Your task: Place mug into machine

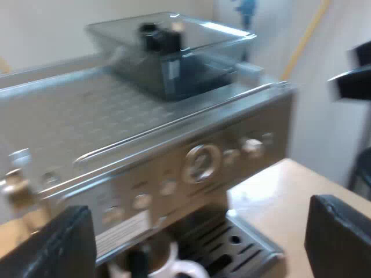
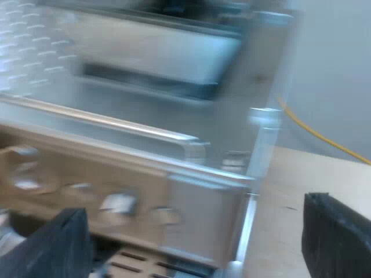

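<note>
Left wrist view: facing silver espresso machine [image 1: 145,133] on pale wooden table [image 1: 272,191], bean hopper [image 1: 174,52] on top. Under the buttons, drip tray [image 1: 243,246], white mug [image 1: 171,265] at it, already in the machine's front. Before that front, left gripper [image 1: 197,231], 2 fingers [image 1: 55,246] spread wide, holding nothing. Right wrist view: close by the machine's corner, right gripper [image 2: 197,237] likewise wide apart, empty.

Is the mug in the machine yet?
In: the white mug stands on the drip tray at the front of the espresso machine, apart from the open left gripper.
</note>
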